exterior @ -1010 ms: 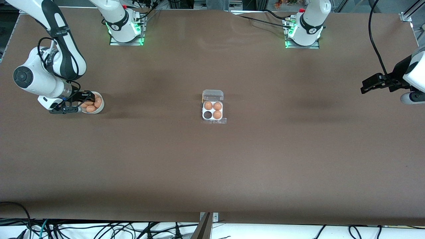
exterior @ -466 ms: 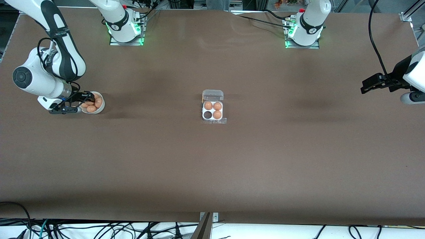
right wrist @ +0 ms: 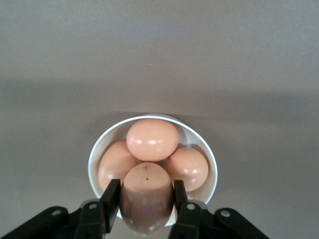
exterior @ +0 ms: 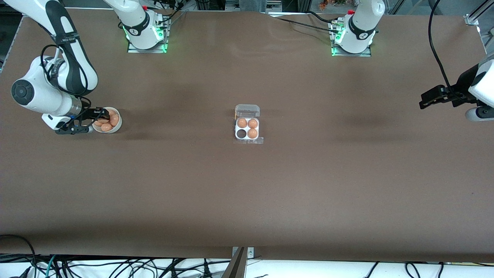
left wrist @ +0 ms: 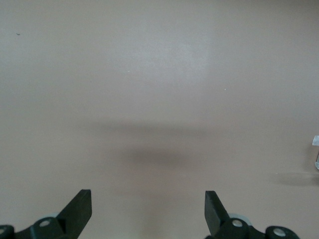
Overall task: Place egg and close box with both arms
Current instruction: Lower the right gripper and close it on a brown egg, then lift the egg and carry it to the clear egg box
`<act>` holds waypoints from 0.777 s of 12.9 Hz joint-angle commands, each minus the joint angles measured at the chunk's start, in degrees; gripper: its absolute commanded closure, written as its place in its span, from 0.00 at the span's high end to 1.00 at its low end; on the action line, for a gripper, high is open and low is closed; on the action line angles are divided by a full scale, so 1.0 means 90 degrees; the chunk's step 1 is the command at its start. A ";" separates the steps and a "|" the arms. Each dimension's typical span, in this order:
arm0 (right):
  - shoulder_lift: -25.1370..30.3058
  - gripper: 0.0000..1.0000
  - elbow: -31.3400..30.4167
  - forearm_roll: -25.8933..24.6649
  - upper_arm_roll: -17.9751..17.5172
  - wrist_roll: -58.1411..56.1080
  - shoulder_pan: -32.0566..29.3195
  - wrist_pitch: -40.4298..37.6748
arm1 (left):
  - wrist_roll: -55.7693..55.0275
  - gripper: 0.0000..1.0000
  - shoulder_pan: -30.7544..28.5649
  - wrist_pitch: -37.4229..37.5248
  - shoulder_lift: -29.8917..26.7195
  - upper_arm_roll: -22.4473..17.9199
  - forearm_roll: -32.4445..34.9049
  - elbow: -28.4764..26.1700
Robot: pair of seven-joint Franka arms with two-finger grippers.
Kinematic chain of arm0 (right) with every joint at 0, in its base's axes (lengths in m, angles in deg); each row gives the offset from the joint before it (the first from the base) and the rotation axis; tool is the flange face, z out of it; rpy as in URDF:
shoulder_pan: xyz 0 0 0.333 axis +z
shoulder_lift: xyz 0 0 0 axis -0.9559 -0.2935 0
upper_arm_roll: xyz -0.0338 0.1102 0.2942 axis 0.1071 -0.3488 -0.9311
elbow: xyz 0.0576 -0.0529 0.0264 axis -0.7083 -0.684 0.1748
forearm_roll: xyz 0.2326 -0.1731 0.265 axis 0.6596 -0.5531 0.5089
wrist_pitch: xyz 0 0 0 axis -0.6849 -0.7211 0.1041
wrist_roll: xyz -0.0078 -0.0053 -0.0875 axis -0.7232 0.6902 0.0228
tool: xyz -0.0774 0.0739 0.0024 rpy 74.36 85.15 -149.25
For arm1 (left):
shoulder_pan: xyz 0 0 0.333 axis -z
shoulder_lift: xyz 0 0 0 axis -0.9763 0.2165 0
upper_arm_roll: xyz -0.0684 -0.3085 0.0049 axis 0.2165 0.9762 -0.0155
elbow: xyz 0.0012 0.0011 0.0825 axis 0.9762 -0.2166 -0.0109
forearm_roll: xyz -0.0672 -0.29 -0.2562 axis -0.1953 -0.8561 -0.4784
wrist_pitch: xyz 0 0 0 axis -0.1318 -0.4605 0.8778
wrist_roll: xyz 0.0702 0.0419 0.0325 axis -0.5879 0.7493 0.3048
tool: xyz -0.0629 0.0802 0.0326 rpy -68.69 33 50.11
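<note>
Eggs fill the white bowl (right wrist: 212,172) at the right arm's end of the brown surface (exterior: 247,193), and the right pincer (right wrist: 145,199) sits over it, clamped on one egg (right wrist: 146,201). Mid-surface, well apart from the bowl, the box (exterior: 247,129) lies open with three eggs and one empty cell. The left pincer (left wrist: 148,208) waits with its fingers spread wide over bare surface at the left arm's end.

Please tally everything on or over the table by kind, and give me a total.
Eggs in the box: 3
Eggs lying in the bowl: 4
Egg gripped by the right gripper over the bowl: 1
Boxes: 1
Bowls: 1
Grippers, with the left gripper waiting open over bare table: 2
Total: 12
</note>
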 commanded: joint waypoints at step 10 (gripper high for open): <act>-0.0982 0.17 0.3081 0.0144 -0.0965 0.2248 0.1094 -0.2698 | 0.0159 1.00 -0.0038 0.0129 0.0040 0.0015 0.0092 0.0167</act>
